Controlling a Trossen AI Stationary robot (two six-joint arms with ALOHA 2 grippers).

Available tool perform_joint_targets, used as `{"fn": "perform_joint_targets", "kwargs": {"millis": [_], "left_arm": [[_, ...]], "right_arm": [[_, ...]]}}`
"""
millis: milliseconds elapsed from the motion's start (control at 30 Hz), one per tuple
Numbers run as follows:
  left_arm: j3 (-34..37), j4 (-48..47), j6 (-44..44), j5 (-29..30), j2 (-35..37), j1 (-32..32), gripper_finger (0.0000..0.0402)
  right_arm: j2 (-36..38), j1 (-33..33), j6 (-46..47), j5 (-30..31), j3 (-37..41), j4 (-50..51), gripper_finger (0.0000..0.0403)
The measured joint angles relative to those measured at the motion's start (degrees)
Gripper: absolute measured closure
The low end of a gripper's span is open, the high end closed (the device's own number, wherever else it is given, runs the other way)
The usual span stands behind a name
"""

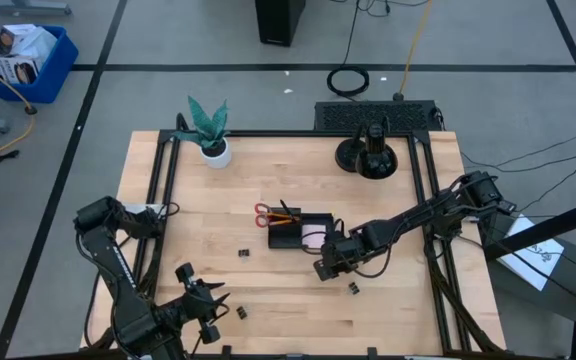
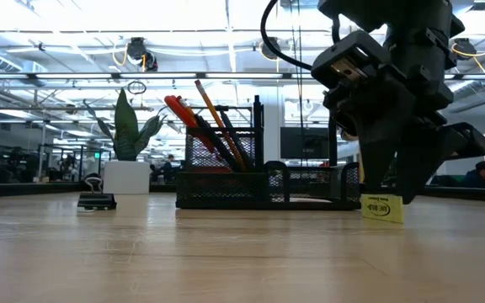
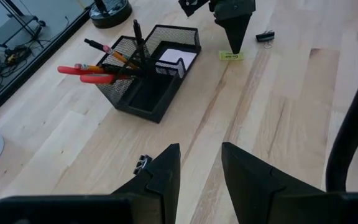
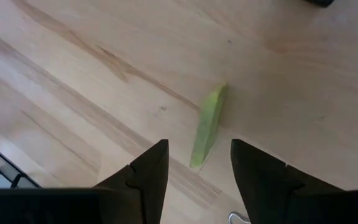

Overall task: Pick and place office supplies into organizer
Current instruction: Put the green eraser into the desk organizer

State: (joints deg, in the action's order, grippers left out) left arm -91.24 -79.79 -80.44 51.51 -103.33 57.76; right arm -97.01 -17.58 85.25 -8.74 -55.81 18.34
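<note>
**Right end effector lining up over the yellow-green piece**

The right end effector (image 4: pixel 194 165) is hanging just above the yellow-green piece (image 4: pixel 208 125), fingers spread and holding nothing. The piece is standing on edge on the wooden surface (image 1: pixel 408 300), just off the mesh organizer (image 1: pixel 301 232) toward 5 o'clock in the high view. The left end effector (image 3: pixel 201 168) is waiting, released, near the surface's 7 o'clock corner. Risk: the thin upright piece could be tipping flat or skidding if one finger is touching first, leaving little to pinch.
</note>
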Motion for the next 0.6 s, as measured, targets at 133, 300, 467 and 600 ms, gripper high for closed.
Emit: {"fn": "perform_joint_targets", "kwargs": {"millis": [133, 300, 467, 600], "left_arm": [[0.0, 0.0, 0.02, 0.0, 0.0, 0.0, 0.0277], [0.0, 0.0, 0.04, 0.01, 0.0, 0.0, 0.0277], [0.0, -0.02, 0.17, 0.02, 0.0, 0.0, 0.0277], [0.0, -0.02, 0.16, 0.03, 0.0, 0.0, 0.0277]], "right_arm": [[0.0, 0.02, 0.0, 1.11, 0.0, -0.12, 0.0239], [0.0, 0.04, 0.45, 1.19, 0.0, -0.36, 0.0239], [0.0, 0.04, 0.6, 1.36, 0.0, -0.34, 0.0239], [0.0, 0.02, 0.61, 2.66, 0.0, -0.34, 0.0239]]}}
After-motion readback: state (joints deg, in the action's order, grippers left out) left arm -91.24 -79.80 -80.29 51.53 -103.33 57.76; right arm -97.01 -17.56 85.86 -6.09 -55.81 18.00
